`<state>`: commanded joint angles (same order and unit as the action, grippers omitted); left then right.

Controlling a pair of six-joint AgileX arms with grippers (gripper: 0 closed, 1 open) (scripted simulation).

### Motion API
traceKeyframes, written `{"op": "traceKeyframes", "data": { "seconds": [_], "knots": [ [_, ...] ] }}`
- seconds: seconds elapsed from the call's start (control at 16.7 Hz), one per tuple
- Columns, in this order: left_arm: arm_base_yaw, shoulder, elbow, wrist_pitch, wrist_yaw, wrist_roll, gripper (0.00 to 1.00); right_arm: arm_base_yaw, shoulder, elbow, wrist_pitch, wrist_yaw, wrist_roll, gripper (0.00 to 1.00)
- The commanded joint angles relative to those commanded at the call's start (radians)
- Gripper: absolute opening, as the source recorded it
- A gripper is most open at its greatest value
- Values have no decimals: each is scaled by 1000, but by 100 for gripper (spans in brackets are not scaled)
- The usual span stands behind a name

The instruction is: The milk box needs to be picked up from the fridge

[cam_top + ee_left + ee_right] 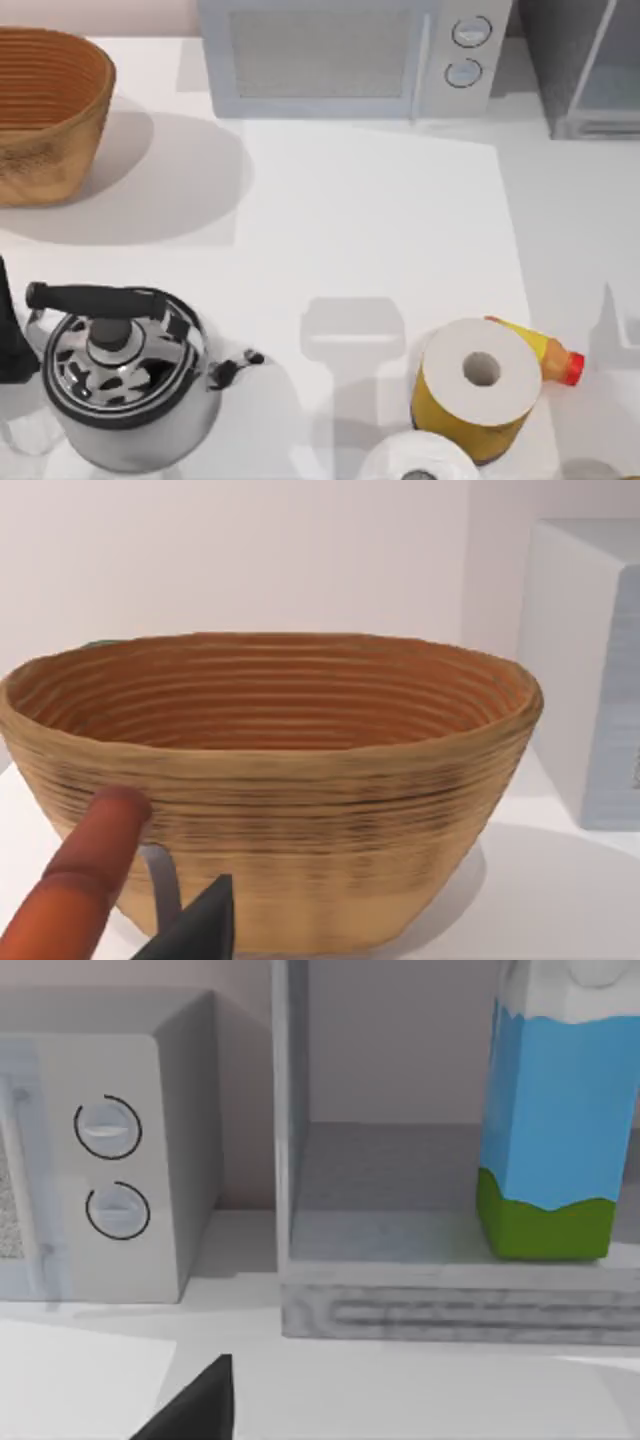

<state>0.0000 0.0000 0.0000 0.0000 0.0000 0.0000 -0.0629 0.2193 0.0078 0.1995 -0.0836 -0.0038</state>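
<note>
Sky-blue cardboard first: found the gable-top milk box (550, 1110), white at the top, sky-blue on the sides and green at the base, standing upright on the floor of the grey box-shaped fridge (400, 1305). Saw it in the right wrist view, towards one side of the compartment, set back from the front ledge, with nothing in front of it. Placed the fridge at the table's far right corner in the top view, just beside the white microwave with two round dials (330, 55).

Noted the right gripper (190, 1405) low at the near edge of its own wrist view, outside the fridge and well apart from the carton. Could not tell whether it was open or closed. Saw nothing held in it.

Judged the carton to lie ahead of the right gripper, off to one side and higher, with its long axis vertical. Reckoned that a level reach into the compartment, closing across the blue sides, would suit it.

Picked the right arm as the nearer one, since its camera faced the fridge. Placed the left gripper (195, 925) facing the woven brown basket (270, 780) at the table's far left, well apart from the fridge. Could not tell its opening either.
</note>
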Motion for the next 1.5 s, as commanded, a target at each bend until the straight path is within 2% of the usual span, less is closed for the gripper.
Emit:
{"op": "traceKeyframes", "data": {
  "seconds": [0.66, 0.96, 1.2, 1.5],
  "knots": [
    [0, 0, 0, 0, 0, 0, 100, -279, 1016, 113, 902, -289, 17, 100],
    [0, 0, 0, 0, 0, 0, 100, -395, 1378, 147, 1228, -387, 23, 100],
    [0, 0, 0, 0, 0, 0, 100, -458, 1549, 171, 1391, -425, 22, 100],
    [0, 0, 0, 0, 0, 0, 100, -471, 1574, 176, 1419, -430, 22, 100]
  ]
}}
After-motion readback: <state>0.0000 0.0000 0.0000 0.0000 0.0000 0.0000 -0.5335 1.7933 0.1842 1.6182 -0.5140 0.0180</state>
